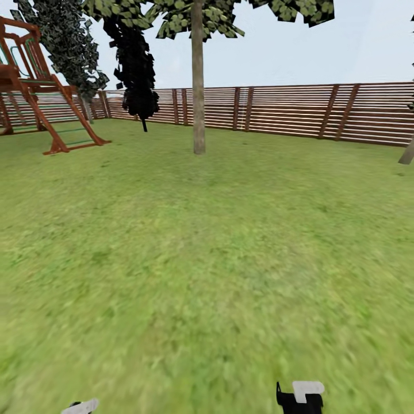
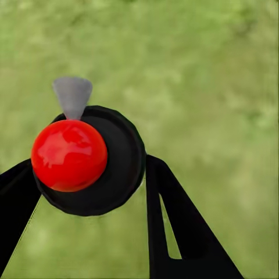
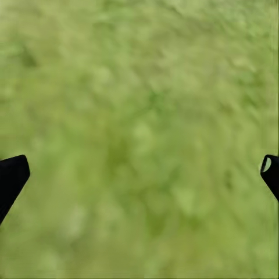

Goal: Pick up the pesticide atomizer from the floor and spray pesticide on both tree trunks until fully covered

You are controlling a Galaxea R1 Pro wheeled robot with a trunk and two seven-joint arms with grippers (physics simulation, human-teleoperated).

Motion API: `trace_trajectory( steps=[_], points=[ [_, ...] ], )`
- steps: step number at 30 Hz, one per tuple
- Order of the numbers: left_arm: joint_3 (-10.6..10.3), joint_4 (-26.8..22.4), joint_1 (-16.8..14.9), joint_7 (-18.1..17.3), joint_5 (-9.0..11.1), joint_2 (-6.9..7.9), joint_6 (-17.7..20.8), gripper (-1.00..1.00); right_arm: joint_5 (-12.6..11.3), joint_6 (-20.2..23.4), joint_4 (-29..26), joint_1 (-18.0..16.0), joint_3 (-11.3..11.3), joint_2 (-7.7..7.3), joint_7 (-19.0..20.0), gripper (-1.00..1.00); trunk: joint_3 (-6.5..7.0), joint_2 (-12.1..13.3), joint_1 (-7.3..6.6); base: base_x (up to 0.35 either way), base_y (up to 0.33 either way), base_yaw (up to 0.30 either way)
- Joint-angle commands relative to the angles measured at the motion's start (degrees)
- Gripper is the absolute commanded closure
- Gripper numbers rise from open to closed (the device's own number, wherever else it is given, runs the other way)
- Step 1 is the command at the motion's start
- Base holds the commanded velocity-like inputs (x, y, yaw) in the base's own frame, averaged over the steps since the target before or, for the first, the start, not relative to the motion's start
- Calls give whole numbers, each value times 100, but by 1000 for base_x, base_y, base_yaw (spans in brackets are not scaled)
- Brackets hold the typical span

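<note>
From my head camera I look out over a wide green grass lawn (image 1: 190,259) toward a reddish-brown horizontal-slat wooden fence (image 1: 299,112). A tall tree with a thick pale grey-brown trunk (image 1: 198,86) stands ahead of me on the grass, its dark green blocky leaves (image 1: 218,14) at the upper edge. To its left is a near-black thin-stemmed tree (image 1: 135,63), and further left a reddish wooden climbing frame with green rungs (image 1: 40,92). At the far right edge the base of another pale trunk (image 1: 407,152) leans into sight. At the lower edge a white and black part of my right arm (image 1: 302,397) and a white tip of my left arm (image 1: 80,407) peek in. In my left wrist camera, the left gripper (image 2: 93,192) is clenched around the pesticide atomizer, a slim black bottle with a glossy red top (image 2: 70,156) and a small grey nozzle, seen from above, with blurred grass behind. In my right wrist camera, the right gripper (image 3: 139,174) is spread wide and holds nothing, its black fingertips (image 3: 11,177) at the picture's edges over grass.
</note>
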Motion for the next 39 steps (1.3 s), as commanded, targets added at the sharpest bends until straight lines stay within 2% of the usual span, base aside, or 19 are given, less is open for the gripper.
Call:
trace_trajectory(
  steps=[1, 28, 39],
  points=[
    [4, 5, -4, -8, 11, 0, -16, 100, 61, -13, 3, -2, -42, 2, -23, -100, -7, -2, 3, 338, 0, 182],
    [4, 5, -4, -8, 11, 0, -16, 100, 61, -13, 3, -2, -42, 2, -23, -100, -9, -2, 3, 338, 0, 9],
    [4, 5, -4, -8, 15, 0, -23, 100, 46, -13, -8, -2, -42, 2, -28, -100, -21, -2, 3, 338, 0, 82]
  ],
)
